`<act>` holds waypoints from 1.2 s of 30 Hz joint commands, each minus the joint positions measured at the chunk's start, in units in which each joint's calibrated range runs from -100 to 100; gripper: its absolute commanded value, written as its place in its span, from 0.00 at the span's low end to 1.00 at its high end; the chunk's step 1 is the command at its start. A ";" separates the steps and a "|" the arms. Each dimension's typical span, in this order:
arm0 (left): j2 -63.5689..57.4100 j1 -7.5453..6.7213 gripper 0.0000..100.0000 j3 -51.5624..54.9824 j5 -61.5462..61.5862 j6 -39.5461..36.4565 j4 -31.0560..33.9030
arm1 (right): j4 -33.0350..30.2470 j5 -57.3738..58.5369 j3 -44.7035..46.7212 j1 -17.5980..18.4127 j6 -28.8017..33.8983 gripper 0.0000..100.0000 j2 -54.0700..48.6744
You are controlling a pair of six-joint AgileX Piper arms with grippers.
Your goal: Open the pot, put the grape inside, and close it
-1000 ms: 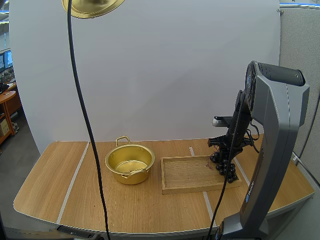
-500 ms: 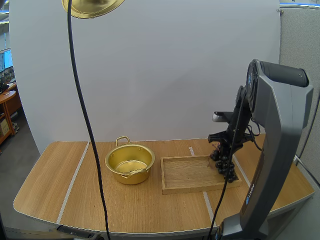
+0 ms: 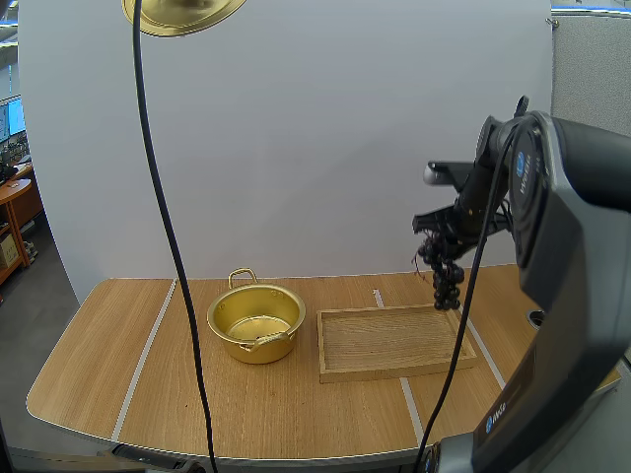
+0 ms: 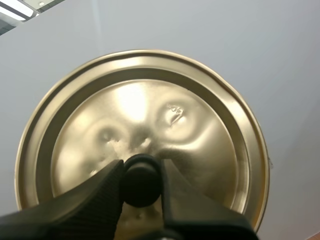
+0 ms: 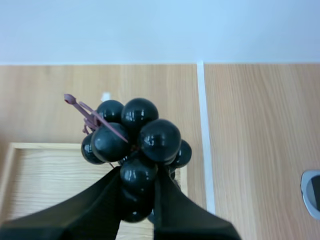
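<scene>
- Overhead, the left gripper (image 4: 142,174) pinches the black knob (image 4: 142,186) of the gold lid (image 4: 150,115), well above the bench (image 3: 99,365).
- The right gripper (image 5: 137,189) pinches the bunch of grapes (image 5: 145,135), which hangs above the wooden tray's (image 3: 385,345) far right corner.
- The pot (image 3: 256,320) stands open on the bench, just beside the tray.

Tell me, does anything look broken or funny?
The gold lid, held by its knob in the left fingers, has dents around its middle. The grapes in the right fingers look whole.
</scene>
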 commanded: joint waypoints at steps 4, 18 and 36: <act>-0.33 -0.18 0.00 -0.42 -2.63 -0.25 0.33 | 3.57 2.48 -0.25 2.08 -3.39 0.00 -6.43; -0.33 -0.18 0.00 -0.42 -2.63 -0.25 0.33 | 5.55 7.15 -3.24 15.11 -1.75 0.00 -10.82; -0.33 -0.18 0.00 -0.42 -2.63 -0.25 0.33 | 5.97 3.72 -8.11 28.77 2.26 0.00 -3.65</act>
